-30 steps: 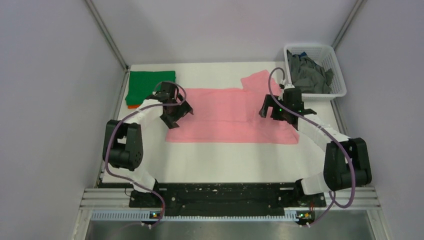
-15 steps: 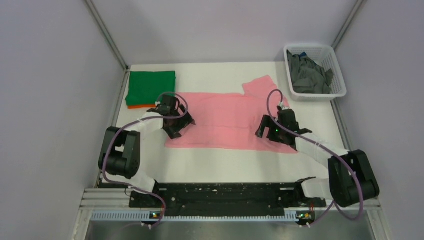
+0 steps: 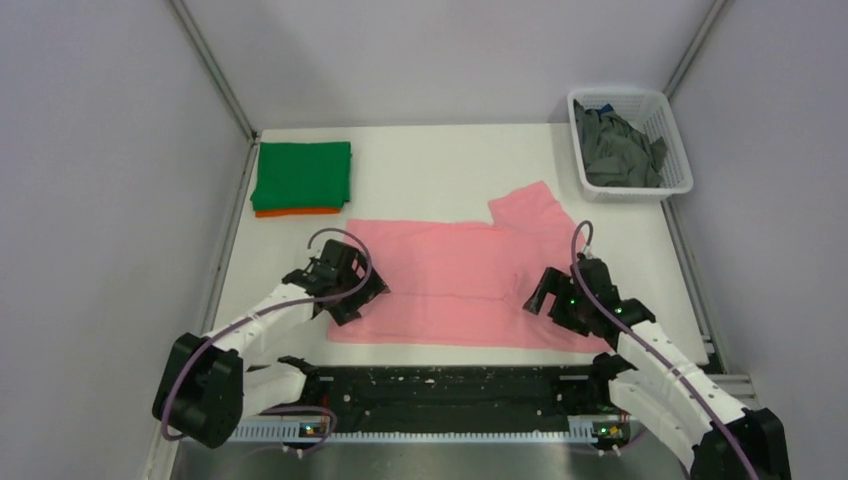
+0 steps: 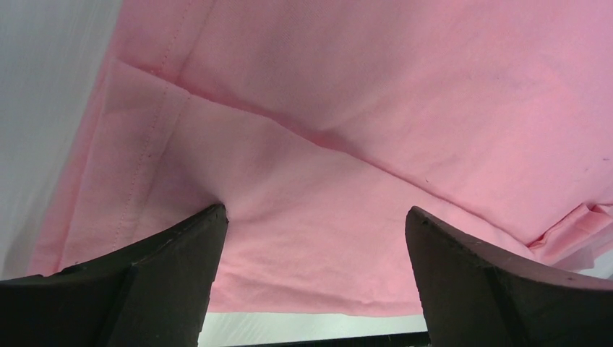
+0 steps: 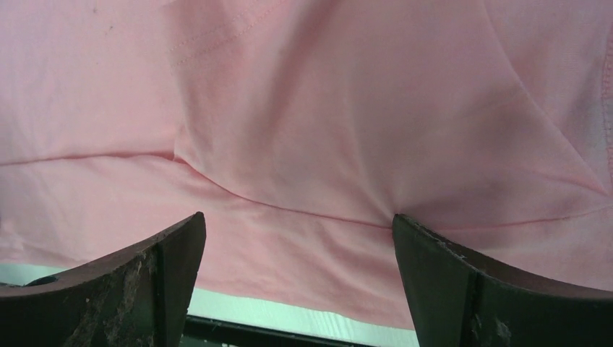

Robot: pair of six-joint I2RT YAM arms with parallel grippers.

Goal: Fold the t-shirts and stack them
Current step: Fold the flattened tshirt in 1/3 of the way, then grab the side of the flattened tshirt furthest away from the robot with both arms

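The light pink t-shirt lies spread flat across the near middle of the table, one sleeve sticking out at the far right. My left gripper is open, its fingertips resting on the shirt's left end; in the left wrist view pink cloth fills the frame between the fingers. My right gripper is open on the shirt's right end, as the right wrist view shows over pink cloth. A folded green t-shirt lies on a folded orange one at the far left.
A white lattice basket at the far right corner holds crumpled dark grey t-shirts. The shirt's near hem lies close to the table's front edge, with the black rail just beyond. Grey walls enclose both sides.
Both arms have drawn back toward the near edge with open fingers on the cloth. The pink t-shirt has slid nearer with them, away from the green stack.
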